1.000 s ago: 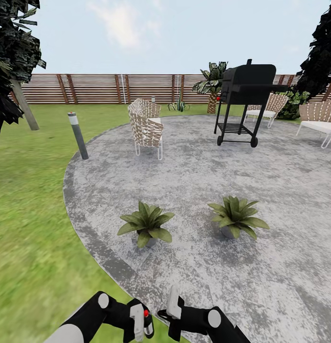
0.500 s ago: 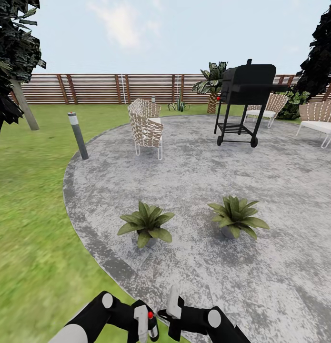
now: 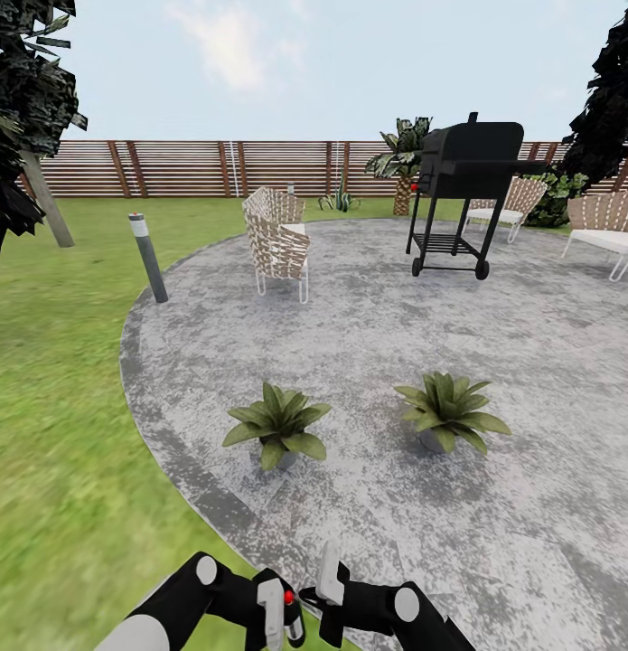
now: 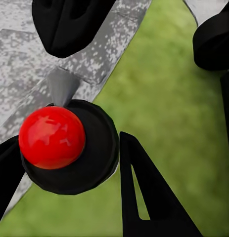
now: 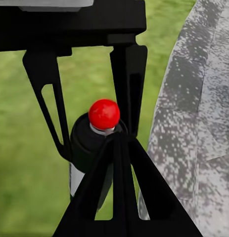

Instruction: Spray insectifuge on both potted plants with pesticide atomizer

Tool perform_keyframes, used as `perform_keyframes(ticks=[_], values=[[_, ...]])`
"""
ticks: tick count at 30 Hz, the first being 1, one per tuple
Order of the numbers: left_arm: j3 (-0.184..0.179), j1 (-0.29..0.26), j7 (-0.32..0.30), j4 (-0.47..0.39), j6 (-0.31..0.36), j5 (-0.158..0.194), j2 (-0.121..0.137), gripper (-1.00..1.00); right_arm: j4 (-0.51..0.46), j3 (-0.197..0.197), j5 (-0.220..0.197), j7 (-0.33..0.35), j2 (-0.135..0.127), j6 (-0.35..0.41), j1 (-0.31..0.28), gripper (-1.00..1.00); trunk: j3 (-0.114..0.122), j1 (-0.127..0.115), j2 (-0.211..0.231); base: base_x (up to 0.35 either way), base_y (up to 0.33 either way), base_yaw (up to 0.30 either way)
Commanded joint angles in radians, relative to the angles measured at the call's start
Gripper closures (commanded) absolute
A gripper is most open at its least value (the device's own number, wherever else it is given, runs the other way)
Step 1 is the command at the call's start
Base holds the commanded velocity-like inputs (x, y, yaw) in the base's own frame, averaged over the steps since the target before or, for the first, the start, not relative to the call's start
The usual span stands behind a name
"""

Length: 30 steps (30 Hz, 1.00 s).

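Two potted plants stand on the grey patio (image 3: 368, 316) ahead of me, one (image 3: 277, 423) to the left and one (image 3: 449, 411) to the right. At the bottom edge of the head view my left gripper (image 3: 285, 617) is shut on the pesticide atomizer (image 3: 287, 599), whose black head carries a red ball. The left wrist view has that head (image 4: 69, 148) sitting between the black fingers (image 4: 144, 197). Close beside it, my right gripper (image 3: 315, 599) is shut and holds nothing. Its wrist view looks past its closed fingertips (image 5: 119, 148) at the atomizer (image 5: 104, 114). Both grippers hang over the seam between lawn and patio.
A wicker chair (image 3: 277, 240) and a black grill (image 3: 467, 181) stand farther back on the patio, with more chairs (image 3: 612, 226) at the right. A short bollard light (image 3: 148, 258) marks the patio's left rim. Lawn (image 3: 70, 452) lies to the left, a slatted fence (image 3: 196, 167) behind.
My left gripper, with the atomizer in it, has shifted slightly right and down toward the right gripper. Plants, camera and right arm have stayed put.
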Motion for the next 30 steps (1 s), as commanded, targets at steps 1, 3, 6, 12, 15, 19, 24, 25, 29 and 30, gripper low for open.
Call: perform_keyframes(ticks=[1,3,6,12,15,19,24,25,29,30], values=[[0.009,0.0,-0.004,-0.001,-0.004,-0.008,-0.003,1.0,-0.001,-0.001,0.009,0.0,0.0,-0.005,0.0,1.0,-0.001,0.0,0.0,0.0,0.0,0.0],[0.009,0.0,-0.004,-0.001,-0.004,-0.008,-0.006,1.0,-0.001,-0.001,0.009,0.0,0.0,-0.005,0.0,1.0,-0.001,0.0,0.0,0.0,0.0,0.0],[0.009,0.0,-0.004,-0.001,-0.004,-0.008,-0.008,1.0,-0.001,-0.001,0.009,0.0,0.0,-0.005,0.0,1.0,-0.001,0.0,0.0,0.0,0.0,0.0],[0.009,0.0,-0.004,-0.001,-0.004,-0.006,-0.014,1.0,-0.001,-0.001,0.009,0.0,0.0,-0.005,0.0,1.0,-0.001,0.0,0.0,0.0,0.0,0.0],[0.009,0.0,-0.004,-0.002,-0.004,-0.005,-0.015,1.0,-0.001,-0.001,0.009,0.0,0.0,-0.005,0.0,1.0,-0.001,0.0,0.0,0.0,0.0,0.0],[0.009,0.0,-0.004,-0.002,-0.004,-0.004,-0.014,1.0,-0.001,-0.001,0.009,0.0,0.0,-0.005,0.0,1.0,-0.001,0.0,0.0,0.0,0.0,0.0],[0.009,0.001,-0.004,-0.001,-0.001,-0.007,-0.01,1.0,-0.001,-0.001,0.009,0.0,0.0,-0.005,0.0,1.0,-0.001,0.0,0.0,0.0,0.0,0.0],[0.008,0.002,-0.004,-0.001,-0.001,-0.008,-0.008,1.0,-0.001,-0.001,0.009,0.0,0.0,-0.005,0.0,1.0,-0.001,0.0,0.0,0.0,0.0,0.0],[0.006,0.007,-0.003,-0.001,0.001,-0.014,0.001,1.0,0.0,-0.001,0.009,0.0,0.0,-0.006,0.0,1.0,-0.001,0.0,0.0,0.0,0.0,0.0],[0.006,0.009,-0.002,-0.001,0.002,-0.014,0.005,1.0,0.0,0.0,0.009,0.0,0.0,-0.006,0.0,1.0,-0.001,0.0,0.0,0.0,0.0,0.0]])
